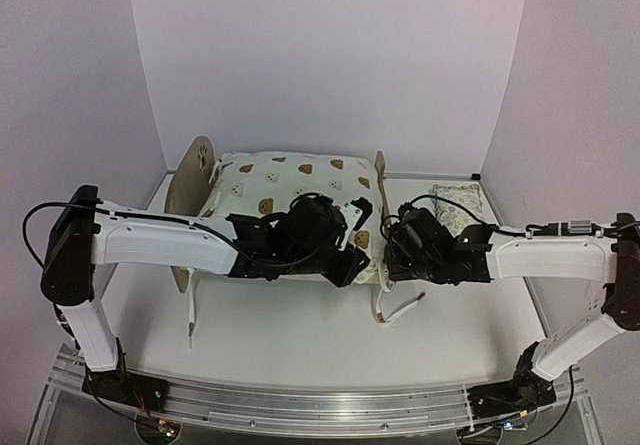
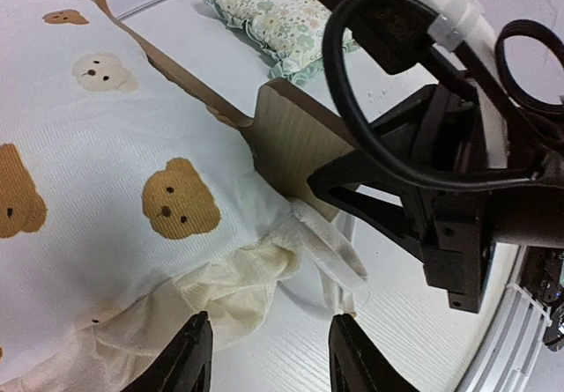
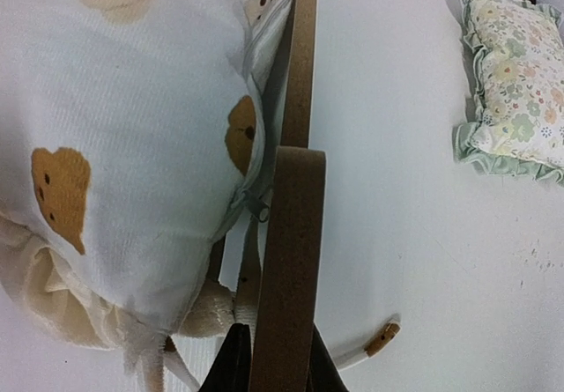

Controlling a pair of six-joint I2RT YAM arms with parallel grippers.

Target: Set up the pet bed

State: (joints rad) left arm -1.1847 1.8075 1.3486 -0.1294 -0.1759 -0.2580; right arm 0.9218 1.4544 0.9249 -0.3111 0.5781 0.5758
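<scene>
Centrally, pet bed (image 1: pixel 195 170) on table (image 1: pixel 300 335), quilt (image 2: pixel 115 145) overhanging near edge. Left gripper (image 2: pixel 269 357) released above quilt ruffle; right gripper (image 3: pixel 273 361) clenched on footboard (image 3: pixel 286 260) edge. Open tabletop between footboard and pillow (image 3: pixel 515 75).

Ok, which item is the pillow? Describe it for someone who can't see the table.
Find the wooden pet bed mid-table, then look right past its low footboard toward the back right corner. The pillow lies flat there, apart from the bed: small, green floral print, ruffled edge, unlike the big cream bear-print quilt on the bed.
</scene>
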